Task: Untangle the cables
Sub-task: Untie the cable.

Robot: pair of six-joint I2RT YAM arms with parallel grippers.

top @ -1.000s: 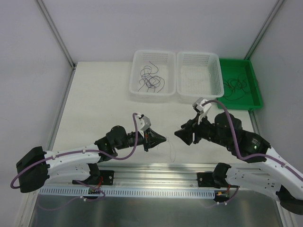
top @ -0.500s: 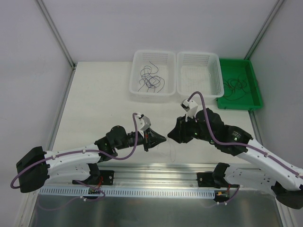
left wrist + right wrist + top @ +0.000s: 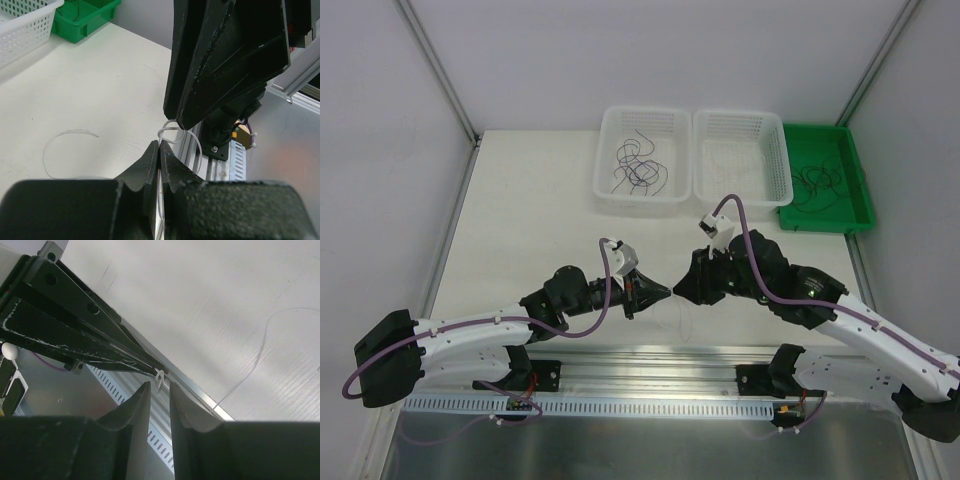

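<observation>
The left gripper (image 3: 663, 292) is clamped on a thin white cable (image 3: 160, 376) at the middle of the table (image 3: 540, 220), close to its near edge. The right gripper (image 3: 680, 290) meets it tip to tip from the right. Its jaws are narrow but apart, and the cable's small loop sits between their tips. The rest of the cable trails on the table. Dark cables (image 3: 638, 170) lie in the far left white basket (image 3: 642, 207), with more in the green tray (image 3: 845, 150) at far right
</observation>
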